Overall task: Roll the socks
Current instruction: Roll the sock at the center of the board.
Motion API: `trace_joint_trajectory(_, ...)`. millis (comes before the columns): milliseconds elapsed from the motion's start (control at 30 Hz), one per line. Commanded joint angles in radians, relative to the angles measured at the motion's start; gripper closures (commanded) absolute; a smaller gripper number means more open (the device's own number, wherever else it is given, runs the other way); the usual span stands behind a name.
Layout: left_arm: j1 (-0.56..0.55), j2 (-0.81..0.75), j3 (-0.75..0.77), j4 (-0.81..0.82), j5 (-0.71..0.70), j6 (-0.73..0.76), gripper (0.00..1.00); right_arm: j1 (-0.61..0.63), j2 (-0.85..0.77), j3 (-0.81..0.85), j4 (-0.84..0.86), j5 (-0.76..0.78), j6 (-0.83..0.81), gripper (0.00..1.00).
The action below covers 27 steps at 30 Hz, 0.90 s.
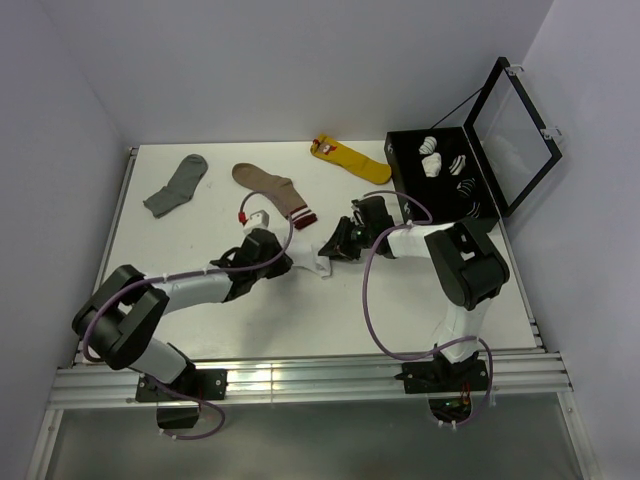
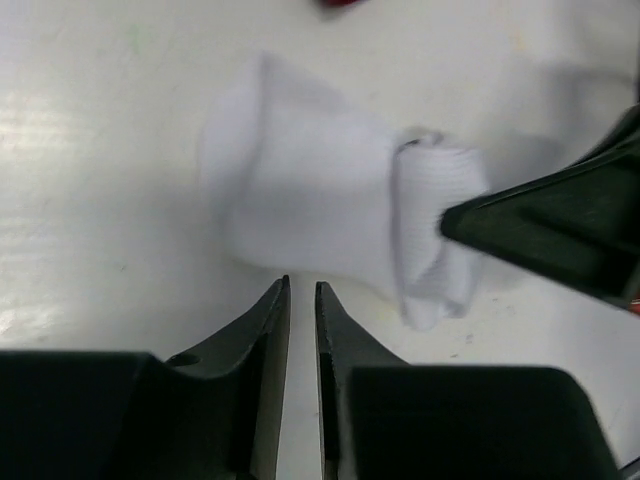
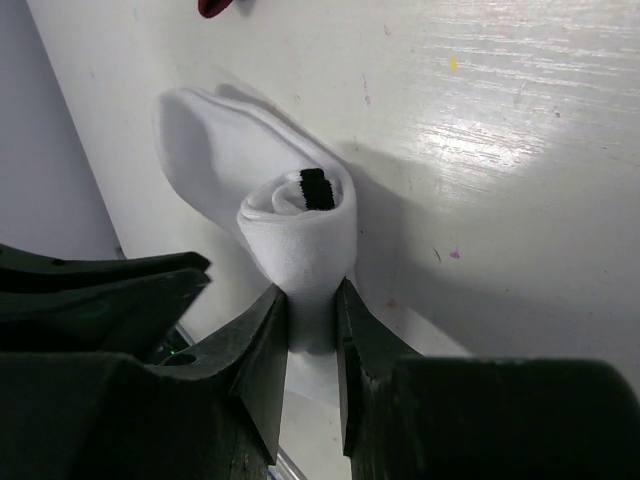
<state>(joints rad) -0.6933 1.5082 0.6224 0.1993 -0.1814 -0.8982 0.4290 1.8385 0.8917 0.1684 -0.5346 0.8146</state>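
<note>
A white bench point(image 1: 200, 330) walled in pale panels carries the work. Near its middle, toward the right, the socks point(image 3: 290, 225) lie partly wound: one end is a tight coil with a dark stripe at its core, the toe end still flat. The right gripper point(image 3: 312, 330) pinches that coil; the left gripper point(image 2: 302, 300), nearly closed, holds nothing. Judging by this, rolling is about halfway done

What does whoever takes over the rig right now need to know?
Right claw: shut on the rolled end of the white fabric socks.
Left claw: jaws nearly together, holding nothing, just short of the socks' flat end.
Socks lie mid-table, between both claws.
Done: roll started, part wound.
Left: finish rolling the flat tail. The open black box already holds white rolled socks.
</note>
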Motion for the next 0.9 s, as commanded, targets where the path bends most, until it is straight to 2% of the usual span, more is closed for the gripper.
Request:
trace_joint_trajectory(0,0.000,-0.017,0.117,-0.015,0.015,0.073,0.78,-0.012,0.005,0.016,0.011,-0.019,-0.049,1.00)
trace_joint_trajectory(133,0.000,0.073,0.195,0.014,0.069,0.076,0.79,-0.012,0.004,0.021,0.008,-0.021,-0.049,1.00)
trace_joint_trajectory(367,-0.002,0.233,0.254,0.028,0.109,0.067,0.85,-0.012,0.011,0.024,0.016,-0.025,-0.045,1.00)
trace_joint_trajectory(867,-0.038,0.317,0.286,0.052,0.125,0.061,0.82,-0.010,0.031,0.030,0.003,-0.018,-0.057,1.00)
